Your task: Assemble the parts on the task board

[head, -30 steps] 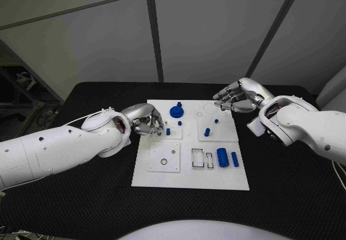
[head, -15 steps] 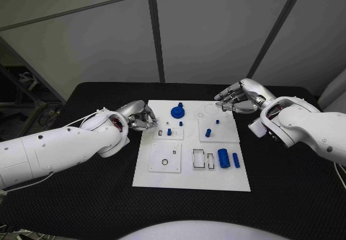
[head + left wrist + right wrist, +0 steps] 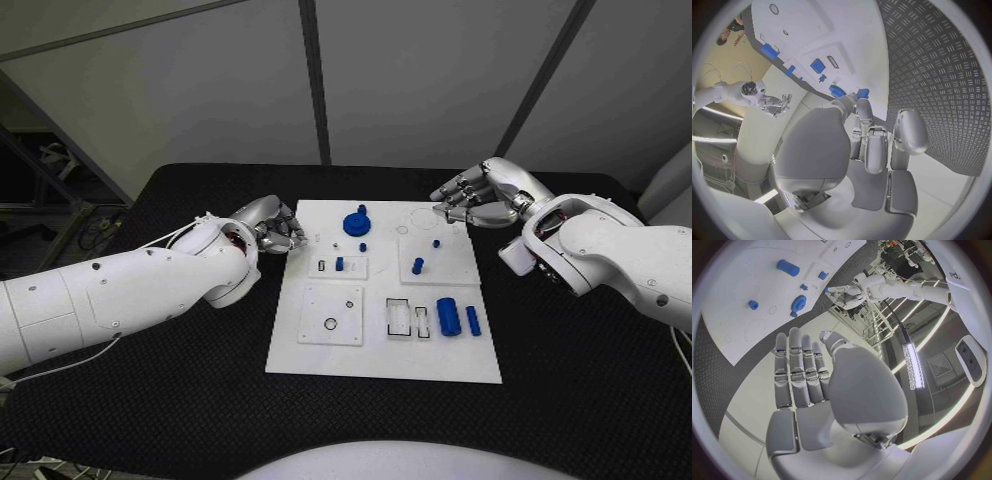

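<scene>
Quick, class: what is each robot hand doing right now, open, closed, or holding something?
Left hand: fingers curled in, holding a small blue block.
Right hand: open, holding nothing.

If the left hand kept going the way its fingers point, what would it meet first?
Probably the top of the board, just ahead of the hand: the left hand points mostly down at the board's left edge. Its height above the board is unclear.

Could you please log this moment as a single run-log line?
left hand: holding a small blue block, at board's left edge | right hand: empty, over board's far right corner | board: blue parts seated, gear at far end
</scene>
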Controlling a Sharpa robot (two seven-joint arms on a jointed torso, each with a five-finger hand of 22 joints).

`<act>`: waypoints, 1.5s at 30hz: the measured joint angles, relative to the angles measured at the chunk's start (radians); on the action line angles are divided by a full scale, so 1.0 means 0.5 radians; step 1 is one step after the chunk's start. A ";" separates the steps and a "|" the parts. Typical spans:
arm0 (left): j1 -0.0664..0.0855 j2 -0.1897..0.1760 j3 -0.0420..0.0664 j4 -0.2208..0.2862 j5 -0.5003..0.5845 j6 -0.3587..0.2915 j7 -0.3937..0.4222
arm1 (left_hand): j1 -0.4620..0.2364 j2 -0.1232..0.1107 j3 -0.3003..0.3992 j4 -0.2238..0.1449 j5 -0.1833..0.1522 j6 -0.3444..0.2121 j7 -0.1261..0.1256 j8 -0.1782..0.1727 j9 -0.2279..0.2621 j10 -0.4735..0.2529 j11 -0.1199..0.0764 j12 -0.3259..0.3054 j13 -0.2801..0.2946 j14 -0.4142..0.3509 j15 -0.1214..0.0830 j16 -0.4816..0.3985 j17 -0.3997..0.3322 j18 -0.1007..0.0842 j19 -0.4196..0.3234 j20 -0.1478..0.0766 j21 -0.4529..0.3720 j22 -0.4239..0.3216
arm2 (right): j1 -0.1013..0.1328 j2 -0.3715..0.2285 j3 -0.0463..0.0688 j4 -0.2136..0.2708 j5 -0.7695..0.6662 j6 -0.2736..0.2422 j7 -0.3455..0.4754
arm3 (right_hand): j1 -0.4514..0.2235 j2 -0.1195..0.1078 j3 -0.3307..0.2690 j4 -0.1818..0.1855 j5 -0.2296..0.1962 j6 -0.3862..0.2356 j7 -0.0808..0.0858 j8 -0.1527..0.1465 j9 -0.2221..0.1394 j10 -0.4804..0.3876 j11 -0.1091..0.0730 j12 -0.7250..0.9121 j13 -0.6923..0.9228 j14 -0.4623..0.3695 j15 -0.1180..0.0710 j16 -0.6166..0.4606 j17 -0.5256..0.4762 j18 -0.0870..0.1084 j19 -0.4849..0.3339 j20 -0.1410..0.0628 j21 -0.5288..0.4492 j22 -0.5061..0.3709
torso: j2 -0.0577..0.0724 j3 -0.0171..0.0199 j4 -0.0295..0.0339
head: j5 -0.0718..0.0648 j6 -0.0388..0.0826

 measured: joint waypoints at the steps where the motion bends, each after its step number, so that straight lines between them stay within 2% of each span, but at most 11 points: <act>1: 0.000 0.000 0.000 0.004 0.006 -0.002 -0.011 | -0.002 -0.002 0.000 0.000 0.000 0.000 0.000 0.000 0.000 0.003 -0.003 0.000 0.000 0.000 0.000 0.000 0.000 0.123 0.000 0.000 0.000 0.000 | 0.000 0.000 0.000 0.000 0.000 0.000 0.000 | 0.000 0.000 0.000 0.000 0.000 0.000 0.000 0.000 0.000 0.000 0.000 0.000 0.000 0.000 0.000 0.000 0.000 0.000 0.000 0.000 0.000 0.000 | 0.000 0.0000 0.000 | 0.000 0.000; 6: 0.000 -0.003 0.035 0.015 0.051 -0.009 -0.057 | -0.013 -0.013 0.020 -0.002 0.000 0.004 -0.004 0.000 0.000 0.019 -0.002 0.000 0.013 0.006 -0.008 0.012 0.000 0.116 0.009 -0.009 0.027 0.000 | 0.000 0.003 0.000 0.000 0.000 0.000 0.000 | 0.000 0.000 0.000 0.000 0.000 0.000 0.000 0.000 0.000 0.000 0.000 0.000 0.000 0.000 0.000 0.000 0.000 0.000 0.000 0.000 0.000 0.000 | 0.000 -0.0002 0.003 | 0.002 -0.002; 12: 0.001 0.010 0.046 -0.015 0.092 -0.028 -0.086 | -0.026 -0.026 0.037 -0.009 -0.001 0.014 -0.014 0.000 0.000 0.035 -0.014 0.000 0.017 0.000 -0.014 0.012 0.000 0.114 0.018 -0.003 0.045 0.000 | 0.000 0.005 0.000 -0.001 -0.001 0.000 0.000 | 0.000 0.000 0.000 0.000 0.000 0.000 0.000 0.000 0.000 0.000 0.000 0.000 0.000 0.000 0.000 0.000 0.000 0.000 0.000 0.000 0.000 0.000 | -0.001 -0.0002 0.003 | 0.007 0.002; 13: 0.001 0.016 0.047 -0.021 0.097 -0.031 -0.090 | -0.026 -0.026 0.041 -0.013 -0.001 0.014 -0.014 0.000 0.000 0.038 -0.012 0.000 0.017 0.000 -0.014 0.012 0.000 0.018 0.025 -0.010 0.054 0.000 | 0.000 0.006 0.000 -0.002 -0.001 0.000 0.000 | 0.000 0.000 0.000 0.000 0.000 0.000 0.000 0.000 0.000 0.000 0.000 0.000 0.000 0.000 0.000 0.000 0.000 0.000 0.000 0.000 0.000 0.000 | -0.001 -0.0002 0.003 | 0.008 0.002; 14: 0.001 0.024 0.048 -0.028 0.102 -0.034 -0.094 | -0.036 -0.036 0.042 -0.014 -0.001 0.014 -0.014 0.000 0.000 0.043 -0.007 0.000 0.017 0.000 -0.014 0.012 0.000 -0.022 0.025 -0.010 0.058 0.000 | 0.000 0.006 0.000 -0.002 -0.001 0.000 0.000 | 0.000 0.000 0.000 0.000 0.000 0.000 0.000 0.000 0.000 0.000 0.000 0.000 0.000 0.000 0.000 0.000 0.000 0.000 0.000 0.000 0.000 0.000 | -0.001 -0.0002 0.003 | 0.008 0.002; 17: 0.001 0.049 0.049 -0.049 0.113 -0.041 -0.107 | -0.036 -0.036 0.050 -0.011 -0.001 0.014 -0.014 0.000 0.000 0.050 -0.013 0.000 0.014 0.000 -0.014 0.012 0.000 -0.018 0.042 -0.013 0.081 0.000 | 0.000 0.007 0.000 -0.002 -0.001 0.000 0.000 | 0.000 0.000 0.000 0.000 0.000 0.000 0.000 0.000 0.000 0.000 0.000 0.000 0.000 0.000 0.000 0.000 0.000 0.000 0.000 0.000 0.000 0.000 | -0.002 -0.0002 0.003 | 0.010 0.002; 18: 0.001 0.056 0.049 -0.056 0.115 -0.043 -0.111 | -0.042 -0.042 0.050 -0.011 -0.001 0.014 -0.014 0.000 0.000 0.050 -0.014 0.000 0.012 0.000 -0.014 0.012 0.000 0.026 0.043 -0.014 0.081 0.000 | 0.000 0.008 0.000 -0.002 -0.001 0.000 0.000 | 0.000 0.000 0.000 0.000 0.000 0.000 0.000 0.000 0.000 0.000 0.000 0.000 0.000 0.000 0.000 0.000 0.000 0.000 0.000 0.000 0.000 0.000 | -0.002 -0.0002 0.003 | 0.010 0.002; 33: 0.003 0.177 0.050 -0.194 0.124 -0.047 -0.156 | -0.063 -0.063 0.064 -0.013 0.002 0.032 -0.032 0.001 0.000 0.079 -0.028 0.000 0.023 0.007 -0.021 0.012 0.000 0.026 0.050 -0.021 0.105 -0.001 | 0.000 0.022 0.000 -0.007 -0.001 0.000 0.000 | 0.000 0.000 0.000 0.000 0.000 0.000 0.000 0.000 0.000 0.000 0.000 0.000 0.001 0.000 0.000 0.000 -0.001 0.000 0.000 0.000 0.000 0.000 | -0.002 0.0012 0.000 | 0.009 0.007; 35: 0.003 0.186 0.050 -0.202 0.118 -0.047 -0.157 | -0.074 -0.074 0.064 -0.013 0.002 0.032 -0.032 0.033 0.000 0.079 -0.028 0.000 0.023 0.000 -0.028 0.012 0.000 0.026 0.050 -0.021 0.105 -0.001 | 0.000 0.022 0.000 -0.007 -0.001 0.000 0.000 | 0.000 0.000 0.000 0.000 0.000 0.000 0.000 0.000 0.000 0.000 0.000 0.000 0.001 0.000 0.000 0.000 -0.001 0.000 0.000 0.000 0.000 0.000 | -0.002 0.0006 0.000 | 0.008 0.008; 45: 0.003 0.211 0.050 -0.214 0.063 -0.036 -0.160 | -0.107 -0.107 0.064 -0.013 0.002 0.043 -0.043 0.077 0.000 0.086 -0.035 0.000 0.009 0.000 -0.028 0.012 0.000 0.026 0.057 -0.028 0.105 -0.001 | 0.000 0.024 0.000 -0.008 -0.002 0.000 0.000 | 0.000 0.000 0.000 0.000 0.000 0.000 0.000 0.000 0.000 0.000 0.000 0.000 0.001 0.000 0.000 0.000 -0.001 0.000 0.000 0.000 0.000 0.001 | -0.002 -0.0002 0.001 | 0.004 0.010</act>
